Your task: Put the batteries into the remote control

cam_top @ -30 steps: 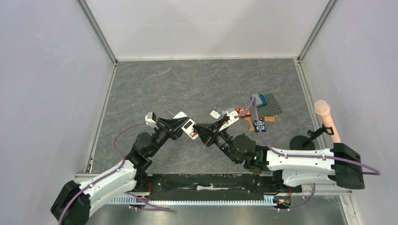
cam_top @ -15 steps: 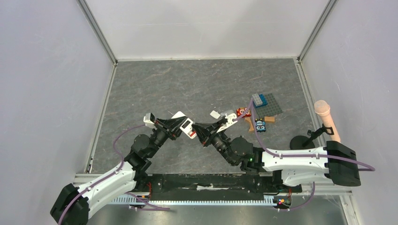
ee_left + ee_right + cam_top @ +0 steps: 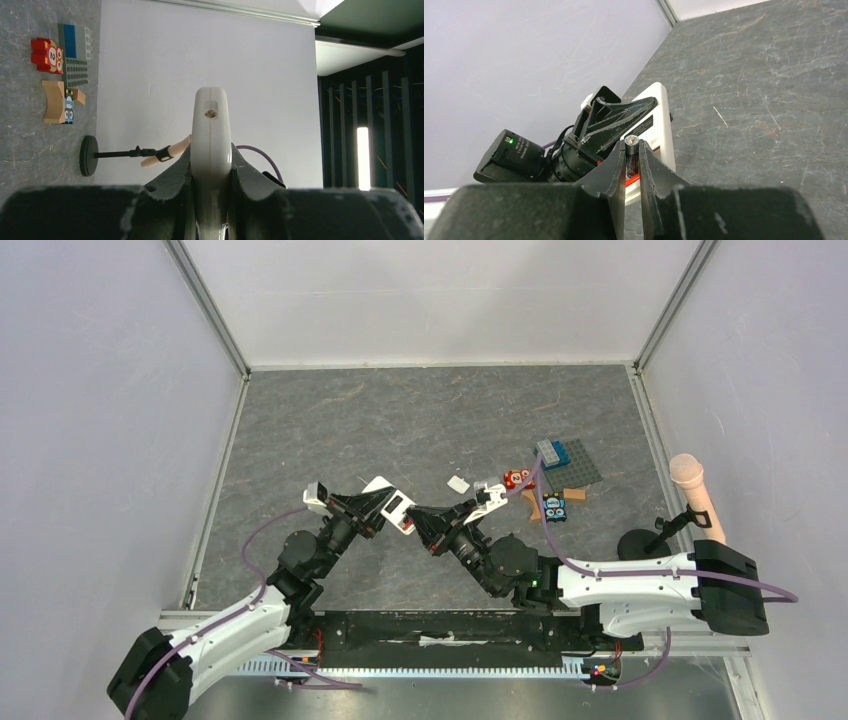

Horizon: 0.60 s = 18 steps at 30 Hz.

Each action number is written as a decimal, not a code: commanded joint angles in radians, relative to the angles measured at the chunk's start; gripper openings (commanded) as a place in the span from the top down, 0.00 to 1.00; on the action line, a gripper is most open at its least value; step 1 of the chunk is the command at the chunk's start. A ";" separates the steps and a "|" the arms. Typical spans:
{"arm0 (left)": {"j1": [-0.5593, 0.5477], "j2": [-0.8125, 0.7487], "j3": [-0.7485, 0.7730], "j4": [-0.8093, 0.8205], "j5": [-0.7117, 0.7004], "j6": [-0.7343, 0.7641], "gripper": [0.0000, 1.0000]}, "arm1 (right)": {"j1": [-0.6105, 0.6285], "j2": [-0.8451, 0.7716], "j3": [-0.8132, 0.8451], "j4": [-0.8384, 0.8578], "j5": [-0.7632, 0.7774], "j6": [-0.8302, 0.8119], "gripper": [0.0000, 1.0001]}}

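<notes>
My left gripper (image 3: 384, 503) is shut on the remote control (image 3: 393, 504) and holds it above the table with its open battery compartment upward. In the left wrist view the remote (image 3: 211, 127) stands edge-on between the jaws of the left gripper (image 3: 211, 152). My right gripper (image 3: 423, 521) is shut on the dark battery with the silvery end (image 3: 631, 149), right at the near end of the remote (image 3: 659, 117). In the right wrist view the right gripper (image 3: 631, 146) has a red strip under the battery. The orange-red battery cannot be made out.
A small loose white cover piece (image 3: 458, 483) lies behind the grippers. A red block with white circles (image 3: 515, 478), grey and blue building plates (image 3: 570, 460) and wooden pieces (image 3: 556, 502) lie at the right. A microphone on a stand (image 3: 692, 492) is at the far right.
Both grippers have shifted a little to the left with the remote and the battery still held. The right arm has reached further left, with the battery at the remote's near end.
</notes>
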 commanded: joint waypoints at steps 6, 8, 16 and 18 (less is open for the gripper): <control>-0.001 0.013 -0.001 0.150 -0.052 -0.017 0.98 | 0.026 0.011 0.028 -0.057 0.066 0.056 0.85; -0.001 0.010 -0.003 0.145 -0.050 -0.014 0.98 | 0.026 0.013 0.038 -0.083 0.102 0.054 0.84; -0.001 0.012 -0.014 0.147 -0.051 -0.018 0.98 | 0.026 0.022 0.073 -0.180 0.139 0.085 0.72; -0.001 0.015 -0.013 0.147 -0.047 -0.018 0.98 | 0.026 0.028 0.098 -0.214 0.137 0.093 0.70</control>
